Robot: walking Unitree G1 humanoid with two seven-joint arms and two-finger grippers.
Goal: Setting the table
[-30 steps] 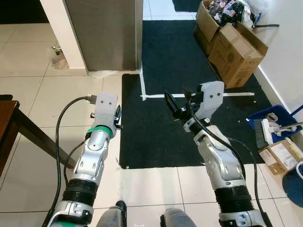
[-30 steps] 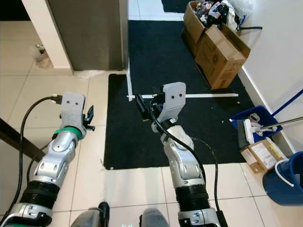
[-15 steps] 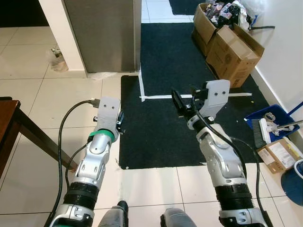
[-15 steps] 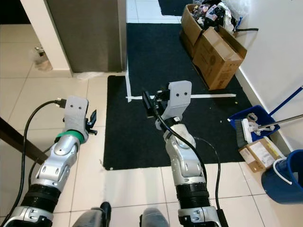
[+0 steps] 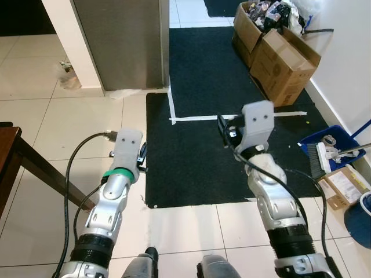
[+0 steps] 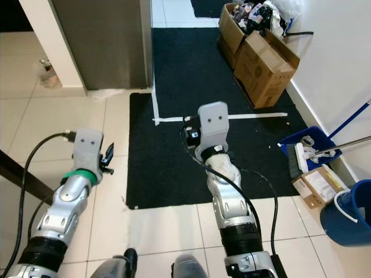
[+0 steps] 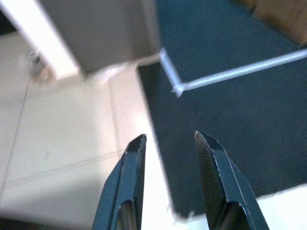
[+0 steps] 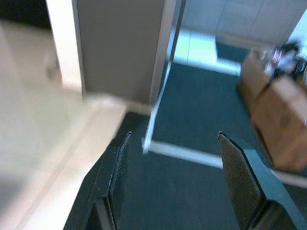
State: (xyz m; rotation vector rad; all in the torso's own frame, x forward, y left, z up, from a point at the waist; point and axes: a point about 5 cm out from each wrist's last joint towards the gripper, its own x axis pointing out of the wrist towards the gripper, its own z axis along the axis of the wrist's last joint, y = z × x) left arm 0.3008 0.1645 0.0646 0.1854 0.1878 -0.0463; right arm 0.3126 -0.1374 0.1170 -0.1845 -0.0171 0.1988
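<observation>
Fingers parted and holding nothing on the left gripper (image 7: 168, 143), hanging over the edge where pale floor tiles (image 7: 72, 129) meet the black mat (image 7: 230, 110). Right wrist view: right gripper (image 8: 172, 143) spread wide, empty, facing the grey cabinet (image 8: 120, 43). Head view: cardboard boxes (image 5: 278, 43) far right, dark counter (image 5: 8, 156) corner at near left.

Bright, even indoor light; head views sharp, wrist views soft.

Around the black mat (image 5: 203, 133) the pale floor tiles (image 5: 35, 121) carry a mild sheen, with a brighter patch just at the mat's near edge. Shadows are faint and short. Both wrist views are blurred, the cardboard boxes (image 8: 283, 120) beyond the mat smeared, the nearest tiles washed out to white.
</observation>
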